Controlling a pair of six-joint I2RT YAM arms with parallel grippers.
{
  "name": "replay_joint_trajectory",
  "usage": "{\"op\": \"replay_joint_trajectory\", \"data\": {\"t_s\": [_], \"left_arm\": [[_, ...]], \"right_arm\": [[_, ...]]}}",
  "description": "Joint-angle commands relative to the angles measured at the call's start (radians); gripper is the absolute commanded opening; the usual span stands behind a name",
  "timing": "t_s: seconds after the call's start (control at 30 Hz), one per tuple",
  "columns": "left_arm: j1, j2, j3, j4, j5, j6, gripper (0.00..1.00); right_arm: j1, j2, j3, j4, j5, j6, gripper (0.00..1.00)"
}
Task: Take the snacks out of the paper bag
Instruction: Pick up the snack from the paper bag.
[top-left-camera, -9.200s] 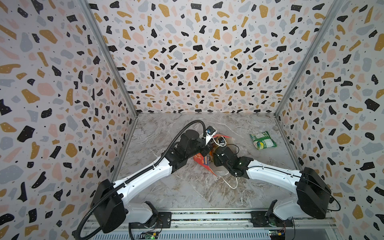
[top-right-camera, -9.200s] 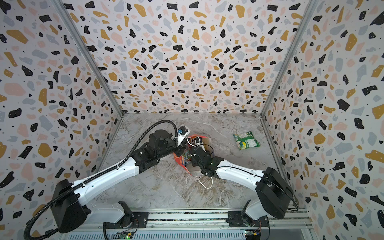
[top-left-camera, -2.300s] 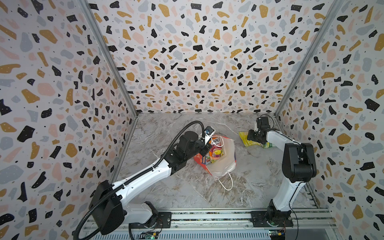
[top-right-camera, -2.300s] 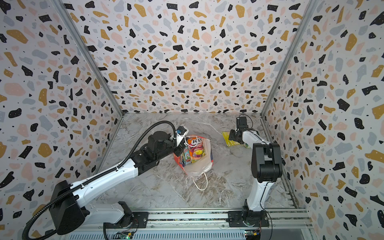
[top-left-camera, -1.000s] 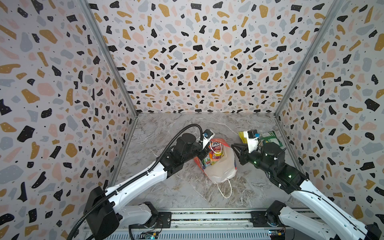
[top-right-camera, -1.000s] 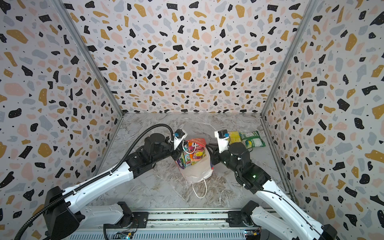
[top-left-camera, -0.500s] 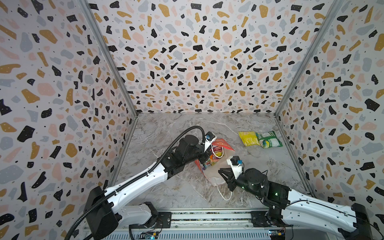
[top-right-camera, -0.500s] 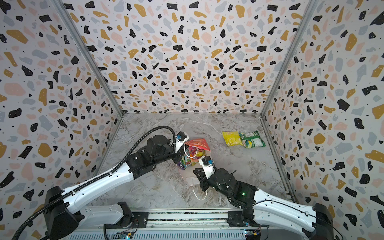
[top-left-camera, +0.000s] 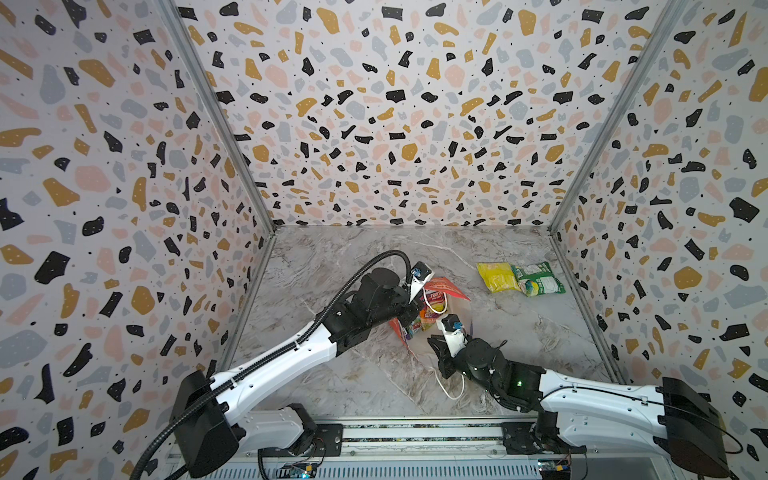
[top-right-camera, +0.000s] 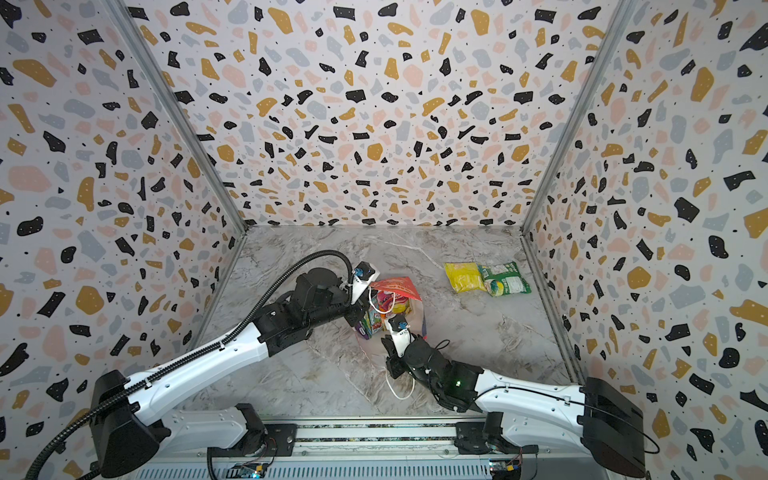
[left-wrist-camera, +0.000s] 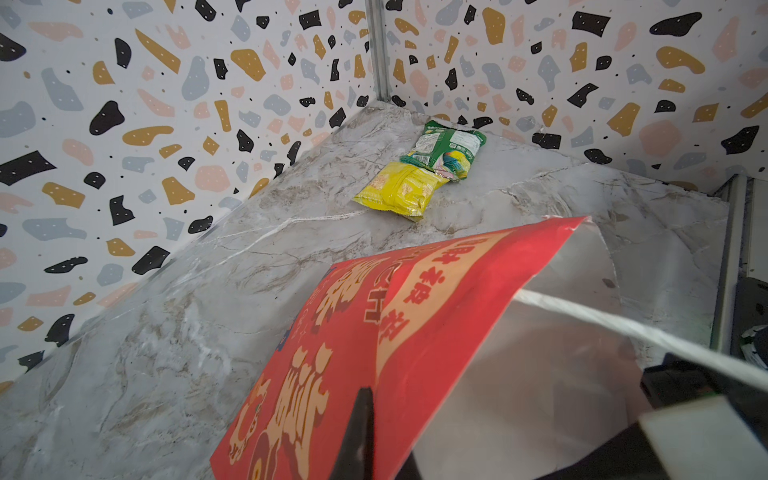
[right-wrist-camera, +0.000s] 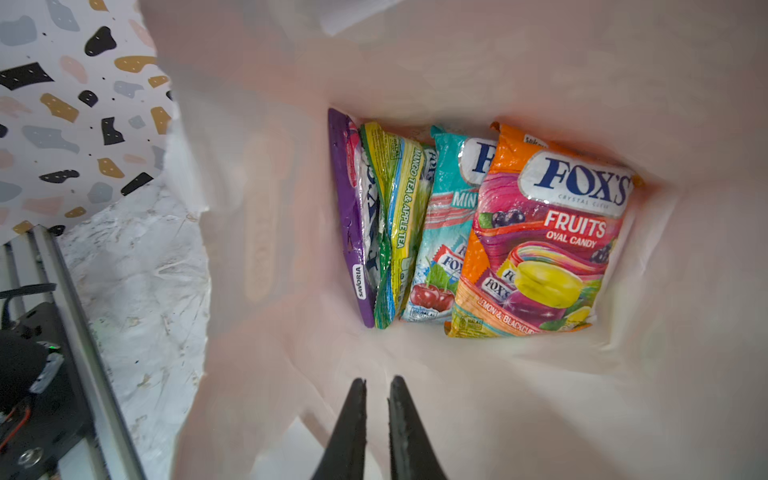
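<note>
the right tool (right-wrist-camera: 378, 380), its tips nearly together and holding nothing, sits in the mouth of the paper bag (top-left-camera: 446, 286) near the middle of the desk (top-left-camera: 353, 270), where four snacks (right-wrist-camera: 536, 232) stand side by side inside, while the left tool (top-left-camera: 411, 303) is clamped on the bag's red edge.

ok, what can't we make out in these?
- Left hand's grip on bag: left wrist view, one finger shows, frame edge cuts the rest.
- Purple packet: right wrist view, green packet overlaps most of it.
</note>
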Motion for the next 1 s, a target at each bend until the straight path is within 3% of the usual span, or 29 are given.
{"op": "replay_joint_trajectory", "data": {"t_s": [0.0,0.6,0.97], "left_arm": [[-0.007,-0.008,0.036,-0.008,0.007,-0.018,0.0],[-0.009,-0.026,0.0,0.041,0.073,0.012,0.0],[-0.011,-0.052,-0.052,0.066,0.115,0.034,0.0]], "right_arm": [[0.001,0.068,0.073,0.027,0.057,-0.035,0.15],[-0.085,0.39,0.189,0.145,-0.021,-0.017,0.24],[-0.115,0.405,0.202,0.221,-0.097,0.039,0.29]]}}
